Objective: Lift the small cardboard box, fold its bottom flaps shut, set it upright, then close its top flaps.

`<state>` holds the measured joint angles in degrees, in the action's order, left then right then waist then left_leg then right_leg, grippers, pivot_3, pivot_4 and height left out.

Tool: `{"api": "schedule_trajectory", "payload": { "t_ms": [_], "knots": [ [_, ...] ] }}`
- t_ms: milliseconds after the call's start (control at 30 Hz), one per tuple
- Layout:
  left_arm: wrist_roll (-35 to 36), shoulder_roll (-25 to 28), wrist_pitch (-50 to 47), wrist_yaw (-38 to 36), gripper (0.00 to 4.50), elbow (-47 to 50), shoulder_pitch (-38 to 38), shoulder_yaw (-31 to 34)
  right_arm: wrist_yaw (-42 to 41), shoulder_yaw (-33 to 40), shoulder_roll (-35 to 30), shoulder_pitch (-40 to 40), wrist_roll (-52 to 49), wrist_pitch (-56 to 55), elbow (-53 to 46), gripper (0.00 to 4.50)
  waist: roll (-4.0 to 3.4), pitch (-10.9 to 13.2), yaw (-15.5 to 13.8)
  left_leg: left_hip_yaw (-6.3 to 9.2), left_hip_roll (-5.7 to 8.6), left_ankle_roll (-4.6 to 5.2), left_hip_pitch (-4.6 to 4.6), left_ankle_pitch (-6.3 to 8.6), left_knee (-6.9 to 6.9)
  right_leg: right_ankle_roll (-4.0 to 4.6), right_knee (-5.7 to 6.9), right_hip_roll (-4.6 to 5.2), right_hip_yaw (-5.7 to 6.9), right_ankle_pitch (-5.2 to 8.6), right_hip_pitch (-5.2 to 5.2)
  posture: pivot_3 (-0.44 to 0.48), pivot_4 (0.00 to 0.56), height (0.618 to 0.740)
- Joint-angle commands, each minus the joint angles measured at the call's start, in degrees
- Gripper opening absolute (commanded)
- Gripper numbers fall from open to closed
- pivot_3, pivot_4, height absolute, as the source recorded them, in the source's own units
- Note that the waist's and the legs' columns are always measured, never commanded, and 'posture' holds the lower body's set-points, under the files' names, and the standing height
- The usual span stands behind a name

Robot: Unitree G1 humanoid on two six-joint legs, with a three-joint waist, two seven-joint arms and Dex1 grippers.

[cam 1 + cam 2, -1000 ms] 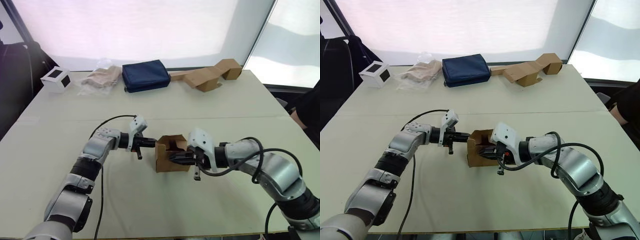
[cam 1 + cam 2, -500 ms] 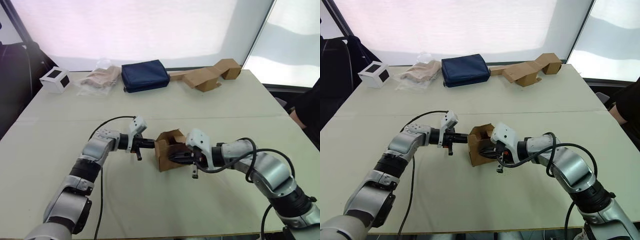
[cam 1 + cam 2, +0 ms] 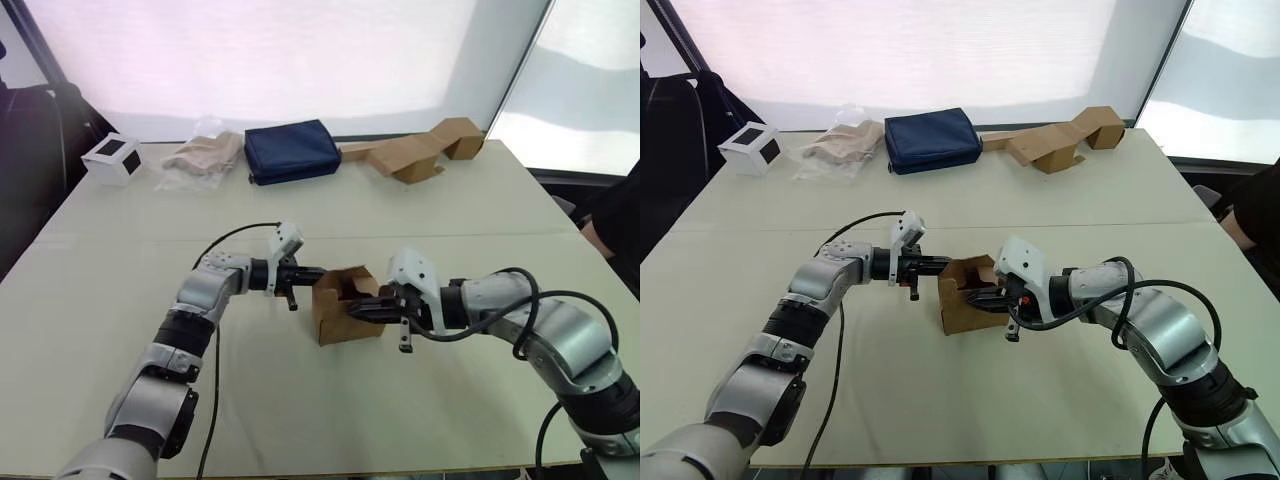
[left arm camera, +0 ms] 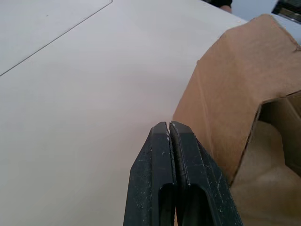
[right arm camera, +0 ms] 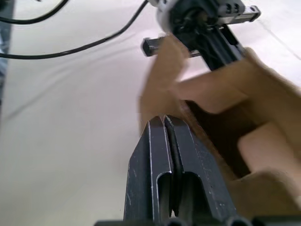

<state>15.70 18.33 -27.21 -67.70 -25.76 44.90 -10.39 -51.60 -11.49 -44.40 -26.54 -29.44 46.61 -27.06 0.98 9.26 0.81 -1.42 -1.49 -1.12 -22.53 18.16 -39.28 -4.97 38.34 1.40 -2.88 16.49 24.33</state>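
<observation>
The small cardboard box [image 3: 345, 308] sits on the table [image 3: 330, 410] at mid-table, directly between the two grippers. The left gripper [image 3: 316, 271], fingers pressed together and empty, meets its upper left edge; the right gripper [image 3: 356, 310], likewise clenched, reaches over its right side. Count: one box, two grippers.

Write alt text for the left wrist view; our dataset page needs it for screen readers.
The left claw, its two black fingers pressed shut, points at the side wall of the small cardboard box on a pale table. A brown flap juts above the box's open, shadowed inside.
</observation>
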Motion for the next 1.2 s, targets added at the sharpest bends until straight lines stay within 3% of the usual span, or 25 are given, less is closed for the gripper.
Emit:
{"api": "schedule_trajectory", "payload": {
  "t_ms": [33, 400, 533, 733, 967, 1067, 1200],
  "knots": [
    [0.35, -0.77, 0.54, -1.45, 0.04, -0.53, 1.77, -0.27, -0.57, -0.35, 0.40, -1.59, 1.27, -1.99, 0.01, 0.00, 0.00, 0.00, 0.06, 0.00, 0.00, 0.00, 0.00, 0.00, 0.00, 0.00, 0.00, -0.01, 0.00, 0.00, 0.00, 0.000, 0.150, 0.740],
    [-1.60, -2.44, 4.99, 1.41, 0.04, -5.54, 3.37, 1.17, -1.61, -2.00, 1.33, -1.46, 2.63, -2.49, 0.88, 0.00, 0.00, 0.00, -0.16, 0.00, 0.00, 0.00, 0.00, 0.00, 0.00, 0.00, 0.00, 0.02, 0.00, 0.00, 0.00, 0.000, 0.150, 0.740],
    [-1.20, -0.11, 6.12, 3.48, 0.04, -5.83, 3.89, 4.06, -1.67, -2.01, 1.99, -1.57, 2.74, -2.65, 1.84, 0.00, 0.00, 0.00, 0.09, 0.00, 0.00, 0.00, -0.01, 0.00, 0.00, 0.00, 0.00, 0.02, 0.00, 0.00, 0.00, 0.000, 0.150, 0.740],
    [3.01, 9.07, -3.24, 0.29, 0.04, 11.24, -1.96, 5.64, -1.98, -1.84, 2.89, -2.40, 2.78, -3.10, 3.49, 0.00, -0.01, 0.00, 0.24, 0.02, -0.11, 0.00, 0.02, 0.00, 0.01, 0.00, 0.06, 0.01, -0.02, 0.00, 0.04, 0.000, 0.150, 0.740],
    [13.19, 19.71, -19.18, -3.34, 0.04, 35.96, -11.47, 5.63, -2.68, -1.88, 3.43, -2.90, 3.27, -4.03, 5.07, 0.00, 0.00, 0.00, -0.13, 0.02, -0.04, -0.01, 0.00, 0.00, 0.00, 0.00, 0.03, 0.14, 0.00, 0.00, -0.01, 0.000, 0.150, 0.740],
    [15.92, 20.10, -22.12, -1.82, 0.04, 42.19, -14.36, 4.68, -3.01, -1.88, 3.59, -3.10, 3.56, -4.38, 5.54, 0.00, 0.00, 0.00, -0.12, 0.02, -0.04, 0.00, 0.00, 0.00, 0.01, 0.00, -0.01, 0.15, -0.01, 0.00, -0.02, 0.000, 0.150, 0.740],
    [16.94, 18.09, -23.05, 1.19, 0.04, 43.39, -14.79, 3.99, -2.98, -1.92, 3.89, -3.32, 3.88, -4.44, 5.74, 0.00, 0.00, 0.00, -0.05, 0.03, -0.06, -0.01, 0.02, 0.00, 0.00, 0.00, 0.02, 0.10, -0.01, 0.00, -0.04, 0.000, 0.150, 0.740]
  ]
}}
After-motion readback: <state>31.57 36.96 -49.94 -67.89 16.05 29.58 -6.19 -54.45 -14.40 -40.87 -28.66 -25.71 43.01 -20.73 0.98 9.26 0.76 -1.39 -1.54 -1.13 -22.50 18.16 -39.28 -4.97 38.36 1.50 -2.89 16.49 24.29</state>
